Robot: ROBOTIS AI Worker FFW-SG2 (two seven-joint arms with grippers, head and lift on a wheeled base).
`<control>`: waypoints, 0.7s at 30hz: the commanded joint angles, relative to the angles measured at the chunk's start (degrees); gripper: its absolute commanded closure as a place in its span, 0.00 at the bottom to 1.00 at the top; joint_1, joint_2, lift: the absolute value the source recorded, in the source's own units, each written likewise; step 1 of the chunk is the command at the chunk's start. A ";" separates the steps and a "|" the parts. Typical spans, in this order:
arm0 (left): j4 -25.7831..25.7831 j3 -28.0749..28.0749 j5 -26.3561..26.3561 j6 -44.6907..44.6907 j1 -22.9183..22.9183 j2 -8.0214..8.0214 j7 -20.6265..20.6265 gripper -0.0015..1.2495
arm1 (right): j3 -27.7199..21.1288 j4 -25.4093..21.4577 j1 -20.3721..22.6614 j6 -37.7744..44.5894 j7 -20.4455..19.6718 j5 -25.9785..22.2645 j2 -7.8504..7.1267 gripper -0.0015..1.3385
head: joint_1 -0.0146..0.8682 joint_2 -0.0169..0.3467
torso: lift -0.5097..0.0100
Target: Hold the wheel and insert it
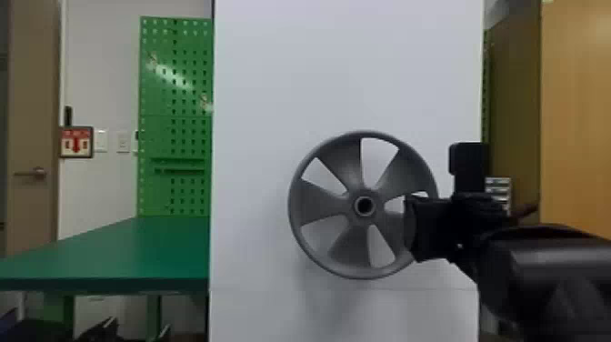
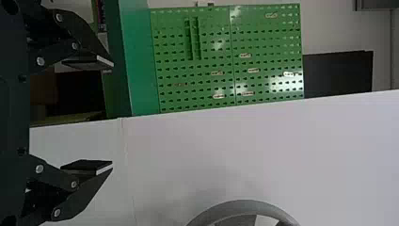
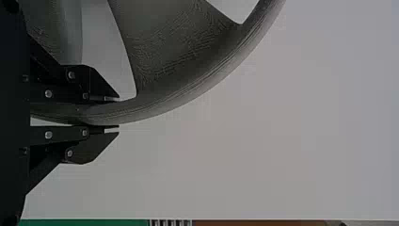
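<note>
Grey, the wheel point(image 1: 338, 205) is held before the white panel point(image 1: 272, 82), its rim pinched by the right gripper point(image 3: 117, 114) on the side toward the panel's right edge. The hub point(image 1: 356, 207) is faced roughly square to the panel; the wheel seems to be on its mount, and letting go comes next. The left gripper point(image 2: 113, 115) is spread before the panel's left edge.
</note>
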 commanded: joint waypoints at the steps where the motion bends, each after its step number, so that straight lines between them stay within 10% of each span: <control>1: 0.01 0.00 -0.05 0.07 0.00 0.00 0.00 0.40 | 0.00 0.00 0.05 -0.35 -1.25 -0.18 -0.01 0.88 | 0.02 0.05 | 0.02; 15: 0.01 -0.09 -0.14 -0.02 -0.09 0.00 0.00 0.40 | -0.18 0.18 0.57 -1.84 -1.43 -0.97 -0.19 0.00 | 0.02 0.05 | 0.02; 21: 0.01 0.00 -0.14 -0.02 -0.09 0.00 0.00 0.40 | -0.18 0.18 0.84 -2.81 -1.34 -1.49 -0.36 0.00 | 0.02 0.05 | 0.02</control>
